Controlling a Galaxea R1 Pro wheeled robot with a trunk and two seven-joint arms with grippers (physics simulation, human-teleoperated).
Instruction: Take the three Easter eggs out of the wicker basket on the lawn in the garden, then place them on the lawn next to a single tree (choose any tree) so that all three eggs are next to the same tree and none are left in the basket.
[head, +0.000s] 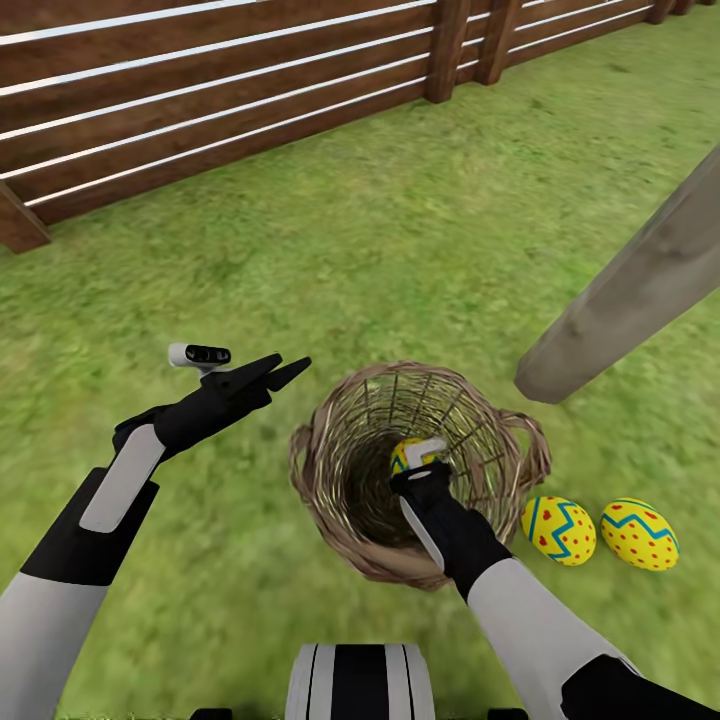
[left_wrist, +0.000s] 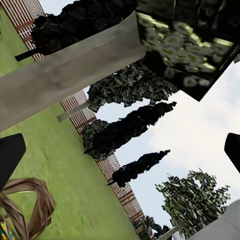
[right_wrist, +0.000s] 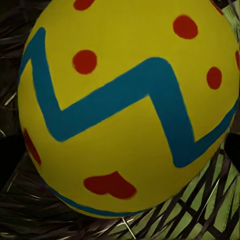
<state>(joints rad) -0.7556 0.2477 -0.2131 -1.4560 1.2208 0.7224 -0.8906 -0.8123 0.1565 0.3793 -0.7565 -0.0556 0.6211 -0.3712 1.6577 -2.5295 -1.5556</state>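
The wicker basket (head: 312, 482) stands on the lawn (head: 400, 230) just in front of me. One Easter egg (head: 408, 452) lies inside it, yellow with a blue zigzag and red dots. My right gripper (head: 417, 466) reaches down into the basket, open, with that egg (right_wrist: 130, 110) close between its fingers. Two more Easter eggs (head: 558, 529) (head: 639, 534) lie on the grass right of the basket, near the foot of the pale tree trunk (head: 630, 290). My left gripper (head: 288, 366) hovers open and empty over the grass left of the basket.
A brown slatted wooden fence (head: 200, 100) runs along the far side of the lawn. In the left wrist view I see the basket rim (left_wrist: 27, 202), the trunk (left_wrist: 70, 75), and dark trees (left_wrist: 130, 125) along the fence. Open grass lies ahead and to the left.
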